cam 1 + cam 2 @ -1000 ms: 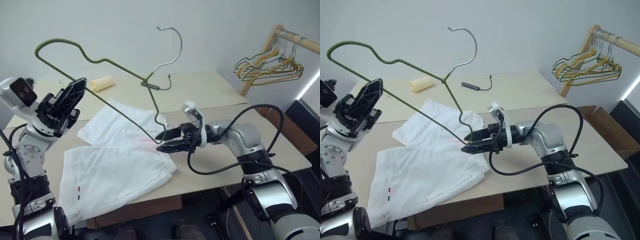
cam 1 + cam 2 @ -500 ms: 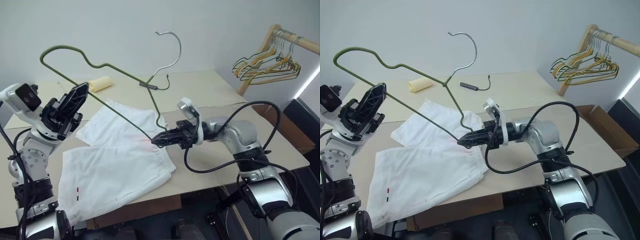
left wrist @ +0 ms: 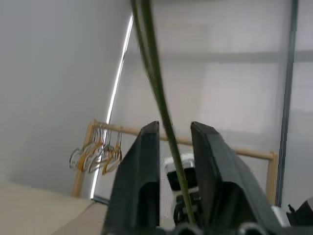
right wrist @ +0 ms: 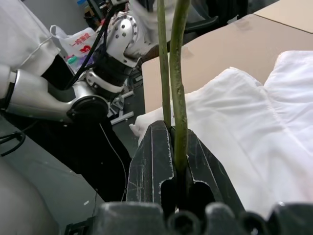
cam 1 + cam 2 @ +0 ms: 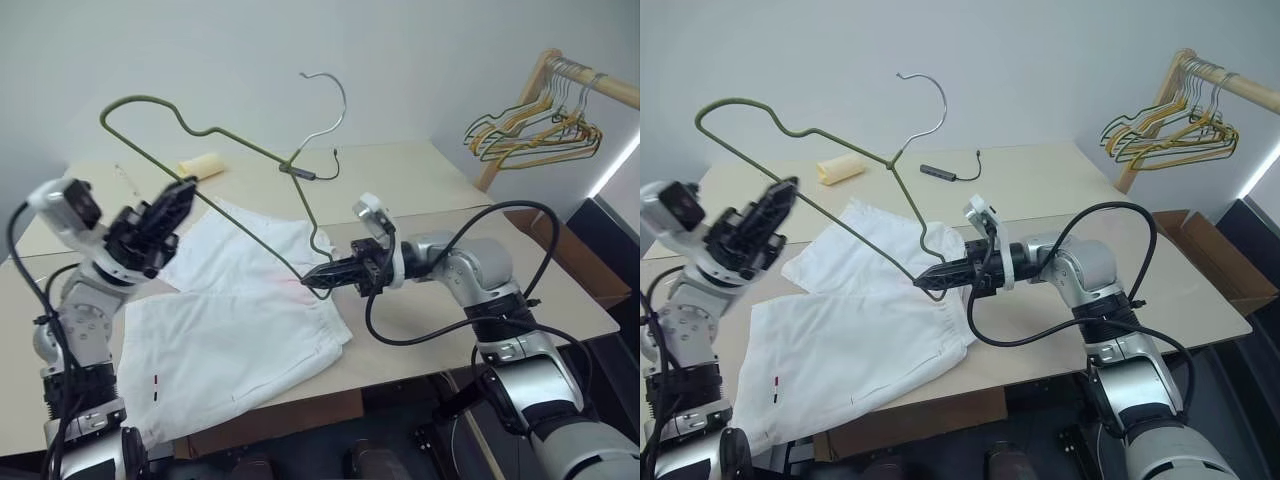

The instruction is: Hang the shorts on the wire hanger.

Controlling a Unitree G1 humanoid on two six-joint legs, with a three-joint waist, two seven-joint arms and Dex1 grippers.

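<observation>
The white shorts [image 5: 230, 325] lie spread flat on the table [image 5: 430, 185]. The wire hanger [image 5: 250, 146], olive green with a silver hook, is held up in the air over them. My right gripper [image 5: 314, 283] is shut on the hanger's lower corner, just above the shorts' waistband; the right wrist view shows the wire [image 4: 177, 73] pinched between its fingers. My left gripper [image 5: 186, 188] is at the hanger's long bottom bar. In the left wrist view its fingers stand apart, with the wire [image 3: 156, 83] running between them and a gap on each side.
A wooden rack at the far right carries bunched yellow and green hangers [image 5: 535, 130]. A yellow roll [image 5: 200, 165] and a black cable with a dark stick [image 5: 302, 171] lie at the back of the table. A cardboard box [image 5: 1205, 250] sits past the table's right edge.
My right gripper, open around the hanger's corner a second ago, has shut on it. My left gripper has sunk a little and its fingers have parted around the wire.
</observation>
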